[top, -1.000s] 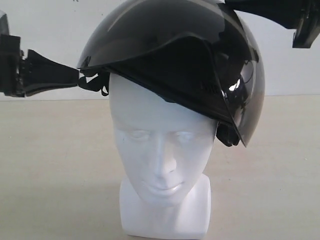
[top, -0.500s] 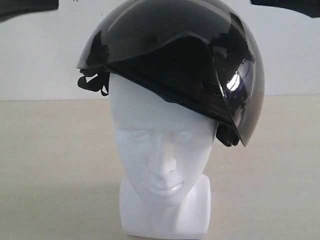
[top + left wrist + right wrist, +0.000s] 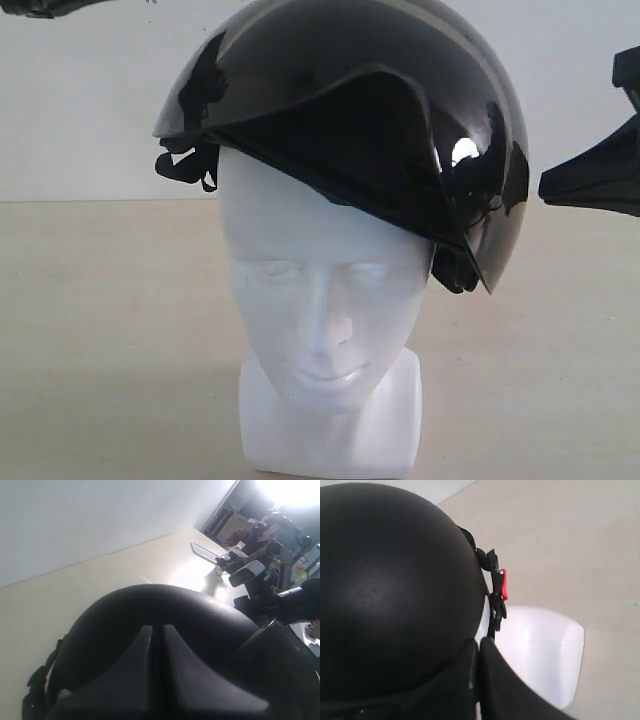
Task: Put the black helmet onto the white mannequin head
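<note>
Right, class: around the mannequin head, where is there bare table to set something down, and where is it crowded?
Bare table lies on both sides of the white mannequin head, from its base out to the picture edges and back to the wall. Crowded higher up: the black helmet overhangs the head, and the right gripper hangs close beside its rim.

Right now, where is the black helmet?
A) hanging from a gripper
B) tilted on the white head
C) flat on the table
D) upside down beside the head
B: the helmet sits askew on the head, lower on one side.
</note>
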{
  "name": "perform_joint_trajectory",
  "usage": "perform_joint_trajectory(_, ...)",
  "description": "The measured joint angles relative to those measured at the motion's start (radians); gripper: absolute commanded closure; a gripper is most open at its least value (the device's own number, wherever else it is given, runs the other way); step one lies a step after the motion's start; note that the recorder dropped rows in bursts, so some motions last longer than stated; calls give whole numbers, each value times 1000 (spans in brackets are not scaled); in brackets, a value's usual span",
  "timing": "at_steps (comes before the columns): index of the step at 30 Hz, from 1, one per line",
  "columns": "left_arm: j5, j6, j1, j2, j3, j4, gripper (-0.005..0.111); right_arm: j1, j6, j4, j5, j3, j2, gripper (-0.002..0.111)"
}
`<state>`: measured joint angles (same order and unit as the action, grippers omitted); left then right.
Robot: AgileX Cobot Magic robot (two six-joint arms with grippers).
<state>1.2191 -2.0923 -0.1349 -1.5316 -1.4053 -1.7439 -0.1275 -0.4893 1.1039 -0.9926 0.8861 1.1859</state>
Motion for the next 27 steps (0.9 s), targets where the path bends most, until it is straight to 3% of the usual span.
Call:
perform_joint_trajectory(5, 2, 0, 71, -48, 0, -4, 102, 0, -38, 82, -17, 0, 2, 109)
perform_joint_trajectory(10, 2, 0, 73, -68, 55, -4, 102, 5, -75, 135, -38, 3, 2, 109)
perform_joint_trajectory(16, -9, -2, 65, -66, 134, 50, 102, 111, -86, 104, 46, 12, 4, 109)
perform_joint_trajectory(27, -74, 16, 51, -53, 291, 90, 102, 128, -48, 180, -4, 169, 4, 109)
